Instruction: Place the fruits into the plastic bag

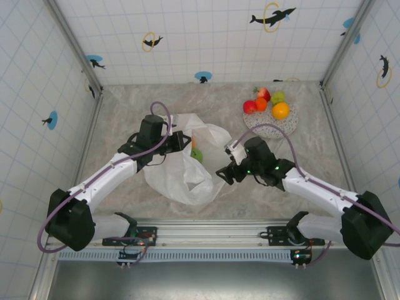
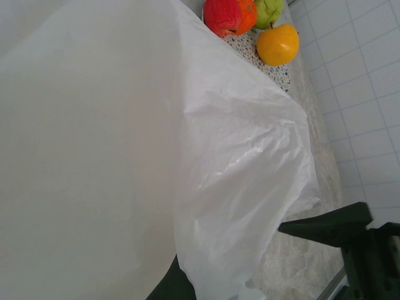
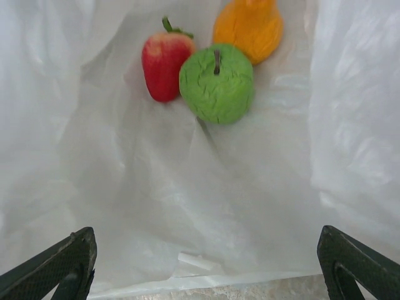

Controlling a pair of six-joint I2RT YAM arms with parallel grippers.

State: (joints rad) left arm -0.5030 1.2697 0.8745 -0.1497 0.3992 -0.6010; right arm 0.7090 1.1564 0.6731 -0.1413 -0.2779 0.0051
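The plastic bag (image 1: 181, 172) lies crumpled mid-table with its mouth facing right. Inside it, in the right wrist view, lie a red strawberry-shaped fruit (image 3: 164, 65), a green fruit (image 3: 217, 82) and an orange one (image 3: 249, 26); the green fruit (image 1: 197, 154) peeks out from above. My left gripper (image 1: 182, 141) is at the bag's upper rim. Its jaws stand apart, with film (image 2: 237, 156) draped over one side and the other finger (image 2: 331, 226) bare. My right gripper (image 1: 224, 174) hangs open and empty at the bag's mouth (image 3: 204, 250). Several fruits remain on the plate: an orange (image 1: 280, 110) and a red one (image 1: 249, 106).
The speckled plate (image 1: 259, 127) sits at the back right near the tiled wall. More fruit on it shows in the left wrist view, including an orange (image 2: 278, 44) and a red one (image 2: 222, 15). Marble tabletop (image 1: 125, 106) surrounds the bag.
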